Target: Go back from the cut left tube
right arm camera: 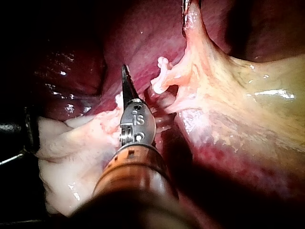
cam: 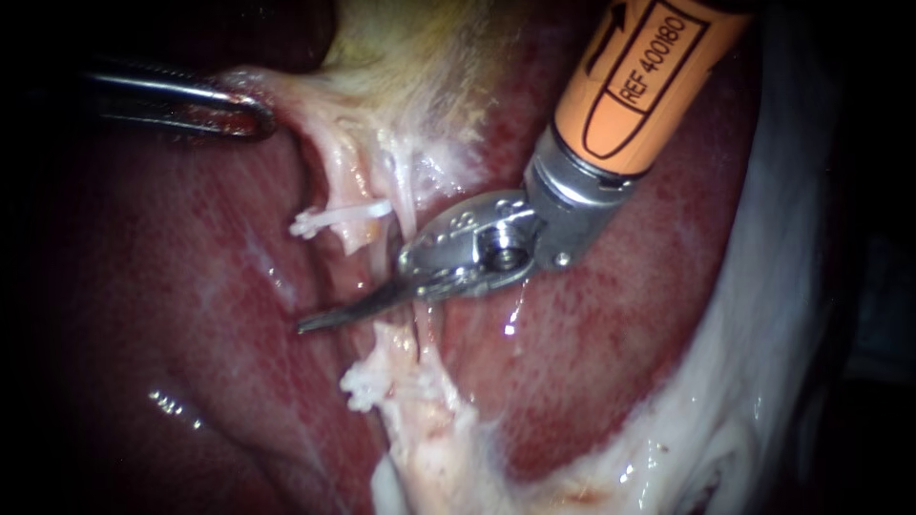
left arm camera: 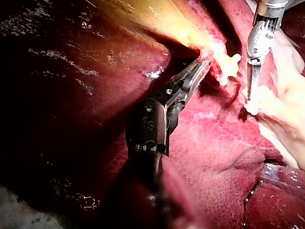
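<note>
Flanking two clips point(cam: 336, 218) point(cam: 366, 385), two instruments point(cam: 250, 116) point(cam: 329, 319).

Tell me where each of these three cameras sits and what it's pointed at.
Endoscope: close over the tissue, facing the liver; left instrument and right instrument both enter it.
Left wrist: on the left arm, looking along the left instrument, jaws shut on the gallbladder.
Right wrist: on the right arm, looking along the right instrument, jaws shut.
All three share the white clip.
</note>
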You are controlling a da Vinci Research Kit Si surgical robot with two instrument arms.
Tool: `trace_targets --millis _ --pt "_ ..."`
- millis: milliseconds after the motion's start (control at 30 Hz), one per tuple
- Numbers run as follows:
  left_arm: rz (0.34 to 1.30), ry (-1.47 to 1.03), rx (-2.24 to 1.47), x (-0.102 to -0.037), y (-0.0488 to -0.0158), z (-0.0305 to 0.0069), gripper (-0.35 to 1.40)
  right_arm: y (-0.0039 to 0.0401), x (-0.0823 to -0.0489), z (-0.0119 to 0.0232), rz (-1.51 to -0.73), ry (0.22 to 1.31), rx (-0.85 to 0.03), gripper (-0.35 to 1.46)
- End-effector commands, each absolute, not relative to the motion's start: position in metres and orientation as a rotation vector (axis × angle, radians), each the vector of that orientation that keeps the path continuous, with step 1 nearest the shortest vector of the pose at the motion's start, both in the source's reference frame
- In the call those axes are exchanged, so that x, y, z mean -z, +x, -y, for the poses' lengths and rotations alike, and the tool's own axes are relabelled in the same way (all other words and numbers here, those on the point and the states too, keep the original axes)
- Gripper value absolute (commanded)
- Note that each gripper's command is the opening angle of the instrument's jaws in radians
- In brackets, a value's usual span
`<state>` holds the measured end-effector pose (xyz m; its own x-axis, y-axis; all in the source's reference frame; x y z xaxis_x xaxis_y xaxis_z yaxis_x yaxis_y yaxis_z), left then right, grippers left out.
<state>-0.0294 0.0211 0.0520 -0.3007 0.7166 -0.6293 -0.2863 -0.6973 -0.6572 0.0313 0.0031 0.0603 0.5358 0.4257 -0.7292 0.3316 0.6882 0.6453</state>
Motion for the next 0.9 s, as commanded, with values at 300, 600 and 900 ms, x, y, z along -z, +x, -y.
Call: trace_targets --millis 300,600,900 --pt "0.571 -1.301 -2.039 -0.0522 -0.0293 -0.0212 -0.35 0.0307 -0.0601 -0.0031 -1.115 0.786 -0.143 1.38" --pt "0.571 -1.302 -2.040 -0.0525 -0.0291 -0.0213 -0.35 0.0276 -0.0597 -0.0023 -1.115 0.691 -0.205 1.44" --pt "0.571 -1.302 -2.040 -0.0527 -0.0291 -0.0213 -0.35 0.0178 -0.0580 -0.0014 -1.060 0.291 -0.262 1.44"
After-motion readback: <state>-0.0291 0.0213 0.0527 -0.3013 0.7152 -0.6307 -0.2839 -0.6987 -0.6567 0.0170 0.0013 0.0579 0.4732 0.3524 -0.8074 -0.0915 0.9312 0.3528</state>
